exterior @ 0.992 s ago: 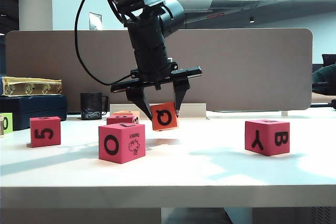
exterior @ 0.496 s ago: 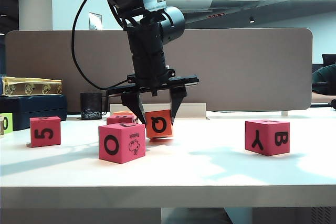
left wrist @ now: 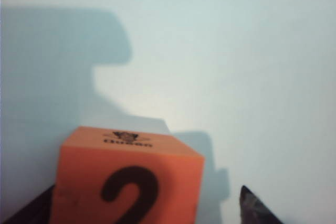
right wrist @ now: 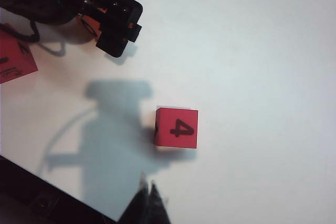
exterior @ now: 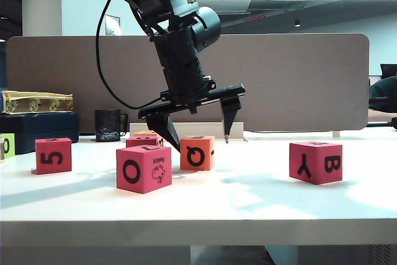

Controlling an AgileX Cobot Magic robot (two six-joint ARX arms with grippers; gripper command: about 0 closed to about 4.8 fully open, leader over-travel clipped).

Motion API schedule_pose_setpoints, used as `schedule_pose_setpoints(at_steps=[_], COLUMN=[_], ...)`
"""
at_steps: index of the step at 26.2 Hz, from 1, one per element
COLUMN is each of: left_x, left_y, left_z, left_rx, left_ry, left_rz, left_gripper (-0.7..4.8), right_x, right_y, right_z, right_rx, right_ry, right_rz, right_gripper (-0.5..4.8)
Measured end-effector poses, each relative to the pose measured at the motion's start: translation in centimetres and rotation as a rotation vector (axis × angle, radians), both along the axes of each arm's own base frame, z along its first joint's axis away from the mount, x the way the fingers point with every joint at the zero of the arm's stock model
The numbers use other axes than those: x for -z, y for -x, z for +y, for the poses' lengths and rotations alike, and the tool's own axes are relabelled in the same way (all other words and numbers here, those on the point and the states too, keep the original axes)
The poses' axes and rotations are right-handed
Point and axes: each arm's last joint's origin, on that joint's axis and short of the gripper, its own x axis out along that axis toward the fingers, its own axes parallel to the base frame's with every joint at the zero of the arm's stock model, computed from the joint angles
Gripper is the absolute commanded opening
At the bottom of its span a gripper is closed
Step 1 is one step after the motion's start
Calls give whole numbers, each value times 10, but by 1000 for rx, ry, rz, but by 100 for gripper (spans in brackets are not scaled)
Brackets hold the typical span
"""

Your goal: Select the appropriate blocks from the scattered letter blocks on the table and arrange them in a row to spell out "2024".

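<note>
Released orange block now upright.

Left hand spread wide, pointing down; right hand pinched closed.

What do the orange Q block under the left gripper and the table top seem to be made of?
Orange block: probably foam, with matte, non-glossy faces, slightly soft edges and printed black marks. Table: smooth white top, likely laminate, showing soft shadows and faint sheen. The left gripper is open above the block; the right gripper is shut.
</note>
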Motion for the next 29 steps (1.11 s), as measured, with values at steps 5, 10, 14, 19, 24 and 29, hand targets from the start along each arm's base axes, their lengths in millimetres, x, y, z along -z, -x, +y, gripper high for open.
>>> schedule_pose_setpoints(at_steps=[5, 10, 14, 19, 24, 29], left_x=[-14, -28, -50, -76, -95, -111], left_y=[-7, -14, -20, -33, -38, -37], left_z=[1, 7, 16, 69, 114, 140], left_rx=[53, 80, 79, -42, -145, -174], left_ry=[-63, -138, -245, -288, -231, -192], left_rz=[-90, -148, -212, -221, -189, -191], left_gripper=[476, 475, 473, 466, 466, 466], right_x=[0, 0, 0, -1, -2, -5], right_y=[0, 0, 0, -1, -2, -5], right_z=[0, 0, 0, 1, 2, 4], right_rx=[0, 0, 0, -1, -1, -1], right_ry=[0, 0, -1, -8, -23, -46], right_rz=[0, -1, -1, -11, -34, -66], right_gripper=[-2, -2, -2, -2, -2, -2])
